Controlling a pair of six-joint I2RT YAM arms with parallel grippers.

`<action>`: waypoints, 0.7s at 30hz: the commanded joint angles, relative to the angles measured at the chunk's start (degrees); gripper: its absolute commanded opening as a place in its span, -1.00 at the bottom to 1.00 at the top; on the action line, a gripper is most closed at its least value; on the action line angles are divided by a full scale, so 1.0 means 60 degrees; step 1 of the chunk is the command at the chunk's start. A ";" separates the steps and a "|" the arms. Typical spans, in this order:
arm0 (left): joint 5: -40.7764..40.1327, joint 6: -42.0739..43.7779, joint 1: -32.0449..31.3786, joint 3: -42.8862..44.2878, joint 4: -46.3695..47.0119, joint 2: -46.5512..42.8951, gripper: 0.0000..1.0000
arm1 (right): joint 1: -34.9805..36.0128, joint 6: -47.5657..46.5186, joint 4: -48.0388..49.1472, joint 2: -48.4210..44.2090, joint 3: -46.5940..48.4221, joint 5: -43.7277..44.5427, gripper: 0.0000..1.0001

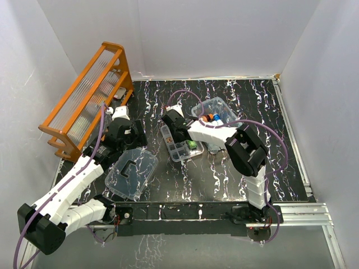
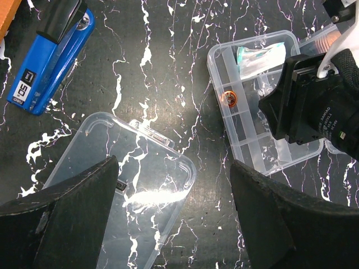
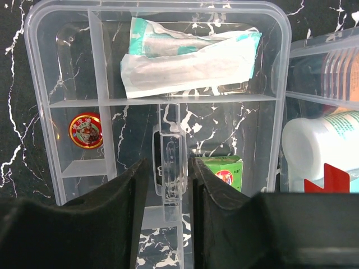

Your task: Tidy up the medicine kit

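Observation:
The clear compartmented tray (image 3: 39, 67) lies on the dark table and holds a sealed white packet (image 3: 185, 61), a round red tin (image 3: 85, 130) and a small green box (image 3: 224, 171). My right gripper (image 3: 168, 168) is part open around the tray's upright clear handle (image 3: 171, 140), one finger on each side. Right of the tray stands the clear box (image 1: 216, 109) with a white bottle (image 3: 320, 148) inside. The clear lid (image 2: 129, 185) with its dark handle lies flat apart from the box. My left gripper (image 2: 174, 224) hovers open over the lid's back edge, holding nothing.
An orange wooden rack (image 1: 84, 109) with ribbed clear panels stands at the back left. A blue stapler (image 2: 50, 61) lies near it. White walls close in the table on three sides. The right arm's body (image 2: 314, 106) covers part of the tray.

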 commanded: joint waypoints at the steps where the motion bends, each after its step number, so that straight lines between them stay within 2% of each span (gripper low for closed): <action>1: -0.0172 -0.0025 0.0045 0.0239 -0.0129 -0.0057 0.59 | -0.0089 -0.0090 0.0614 0.0106 0.0291 -0.0209 -0.38; 6: -0.0174 -0.0022 0.0044 0.0211 -0.0131 -0.0058 0.59 | -0.0143 0.0005 0.0659 0.0251 0.0241 -0.0273 -0.38; 11: -0.0171 -0.0025 0.0048 0.0201 -0.0145 -0.0069 0.59 | -0.0185 0.0136 0.0602 0.0436 0.0241 -0.0188 -0.29; 21: -0.0171 -0.0005 0.0052 0.0231 -0.0145 -0.0077 0.59 | -0.0199 0.0149 0.0586 0.0785 0.0155 -0.0183 -0.33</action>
